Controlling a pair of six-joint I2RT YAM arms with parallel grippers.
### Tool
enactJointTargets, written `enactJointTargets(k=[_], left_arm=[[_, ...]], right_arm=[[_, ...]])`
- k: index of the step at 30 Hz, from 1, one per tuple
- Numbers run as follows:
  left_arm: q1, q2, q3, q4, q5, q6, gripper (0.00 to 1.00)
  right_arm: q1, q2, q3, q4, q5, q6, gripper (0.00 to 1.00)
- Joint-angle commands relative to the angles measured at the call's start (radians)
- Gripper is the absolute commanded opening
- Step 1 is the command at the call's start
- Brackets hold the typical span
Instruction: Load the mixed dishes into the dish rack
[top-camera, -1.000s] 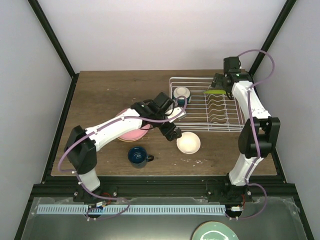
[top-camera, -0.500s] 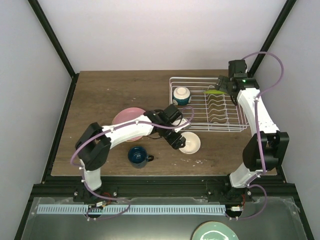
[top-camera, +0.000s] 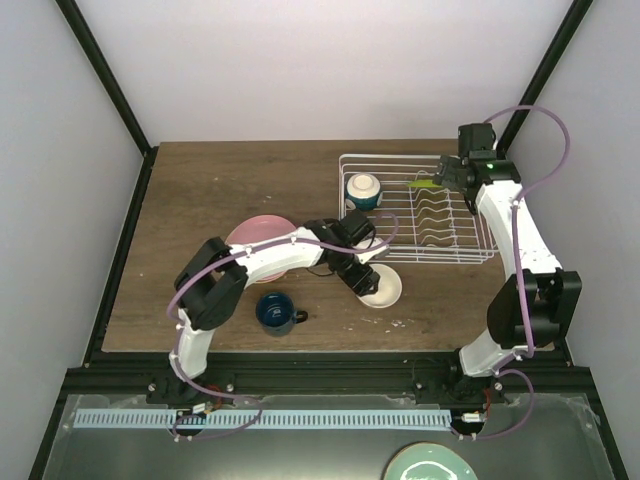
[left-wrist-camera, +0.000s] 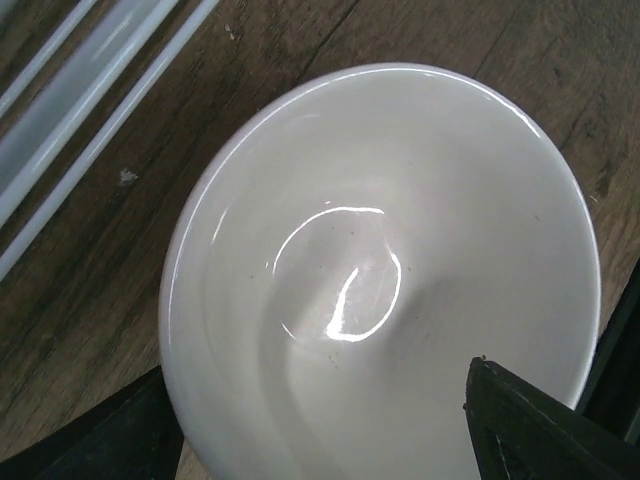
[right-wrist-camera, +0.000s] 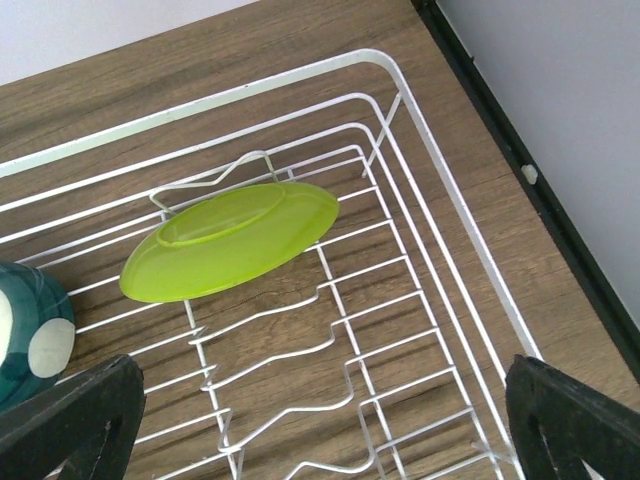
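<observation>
My left gripper (top-camera: 362, 281) is open and low over a cream bowl (top-camera: 383, 288) on the table in front of the dish rack (top-camera: 400, 156). In the left wrist view the bowl (left-wrist-camera: 380, 270) fills the frame, with the left gripper (left-wrist-camera: 330, 450) at its near rim. One finger shows outside the bowl and the other over its inside. My right gripper (top-camera: 452, 177) is open and empty above the rack's far right. The lime green plate (right-wrist-camera: 230, 240) stands tilted in the rack's dividers (right-wrist-camera: 300, 75). A second bowl (top-camera: 364, 190) sits in the rack's left part.
A pink plate (top-camera: 258, 233) lies left of the rack, partly under my left arm. A dark blue mug (top-camera: 275, 312) stands near the table's front. A pale teal plate (top-camera: 430, 462) lies below the table edge. Rack wires (left-wrist-camera: 90, 60) run close to the bowl.
My left gripper has moved right and down onto the cream bowl on the table. My right gripper has drawn back a little from the lime plate, which stays in the rack.
</observation>
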Motion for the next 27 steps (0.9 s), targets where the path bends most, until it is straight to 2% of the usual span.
enactJointTargets(k=[1, 7, 13, 19, 27], left_arm=[[0.000, 0.049, 0.046, 0.012, 0.021, 0.002, 0.78], [0.000, 0.076, 0.055, -0.003, 0.017, 0.018, 0.75], [0.000, 0.084, 0.057, -0.014, 0.019, 0.032, 0.56], [0.000, 0.081, 0.067, -0.031, 0.026, 0.048, 0.33], [0.001, 0.054, 0.060, -0.019, 0.101, 0.079, 0.18]], right_arm=[[-0.001, -0.032, -0.001, -0.007, 0.048, -0.029, 1.00], [-0.001, -0.041, -0.022, 0.011, 0.048, -0.036, 1.00], [-0.001, -0.041, -0.044, 0.026, 0.042, -0.037, 1.00], [-0.001, -0.047, -0.057, 0.029, 0.038, -0.038, 1.00], [-0.001, -0.058, -0.074, 0.029, 0.044, -0.037, 1.00]])
